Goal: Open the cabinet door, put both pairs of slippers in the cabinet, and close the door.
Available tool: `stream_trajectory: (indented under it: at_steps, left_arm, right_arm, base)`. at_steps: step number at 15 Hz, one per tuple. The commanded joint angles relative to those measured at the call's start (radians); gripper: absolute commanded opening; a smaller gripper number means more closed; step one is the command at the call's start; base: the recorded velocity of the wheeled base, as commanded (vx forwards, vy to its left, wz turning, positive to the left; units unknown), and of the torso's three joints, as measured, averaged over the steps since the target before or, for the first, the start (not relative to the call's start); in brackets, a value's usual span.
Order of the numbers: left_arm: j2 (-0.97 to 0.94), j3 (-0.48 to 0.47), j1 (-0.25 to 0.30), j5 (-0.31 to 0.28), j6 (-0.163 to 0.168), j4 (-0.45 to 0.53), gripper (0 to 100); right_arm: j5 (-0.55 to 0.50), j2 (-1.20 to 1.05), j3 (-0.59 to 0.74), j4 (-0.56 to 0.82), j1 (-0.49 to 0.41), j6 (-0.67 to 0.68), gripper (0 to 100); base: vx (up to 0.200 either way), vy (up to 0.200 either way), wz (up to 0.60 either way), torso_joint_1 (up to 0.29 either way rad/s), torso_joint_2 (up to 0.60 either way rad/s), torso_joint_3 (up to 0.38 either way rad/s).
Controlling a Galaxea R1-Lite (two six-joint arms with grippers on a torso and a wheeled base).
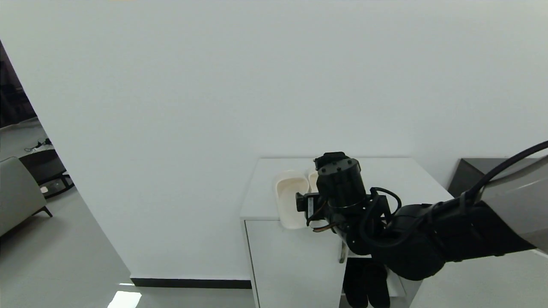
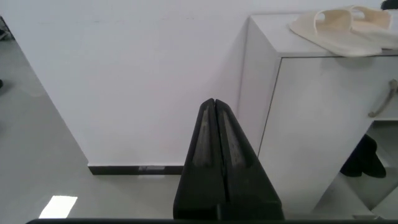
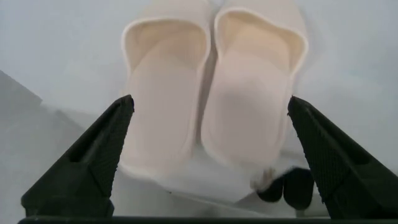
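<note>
A pair of cream slippers [image 1: 291, 196] lies side by side on top of the white cabinet [image 1: 398, 179], heels hanging over its front edge. My right gripper [image 3: 209, 102] hovers just over the pair [image 3: 242, 106], open wide with one finger outside each slipper and touching neither. A pair of black slippers [image 1: 366, 284] stands on a low shelf inside the cabinet, whose right side is open; its left door [image 1: 291, 261] is closed. My left gripper [image 2: 214, 106] hangs shut and empty, low in front of the wall to the left of the cabinet [image 2: 311, 124], with the cream slippers [image 2: 348, 28] up beyond it.
A metal door handle [image 2: 384, 99] sticks out by the open compartment holding the black slippers [image 2: 364, 158]. A dark grey unit [image 1: 475, 171] stands right of the cabinet. A pale sofa [image 1: 17, 192] and a dark low table [image 1: 43, 167] sit far left. Bare floor [image 1: 64, 256] lies left of the cabinet.
</note>
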Motion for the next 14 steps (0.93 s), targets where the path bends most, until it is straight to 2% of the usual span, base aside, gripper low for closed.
stream_trajectory:
  at_steps: [1,8,14]
  left_arm:
    - [0.002,0.0,0.0,0.0,0.0,0.0,0]
    - [0.002,0.0,0.0,0.0,-0.001,0.0,0]
    - [0.002,0.0,0.0,0.0,-0.001,0.0,0]
  right_arm:
    - [0.001,0.064,-0.033,0.0,-0.005,0.0,100]
    - [0.022,0.196,-0.175,0.006,-0.057,-0.011,100]
    - [0.022,0.298,-0.313,0.006,-0.108,-0.072,100]
  base:
    - [0.0,0.0,0.0,0.0,0.0,0.0]
    - [0.0,0.0,0.0,0.0,0.0,0.0]
    - [0.0,0.0,0.0,0.0,0.0,0.0]
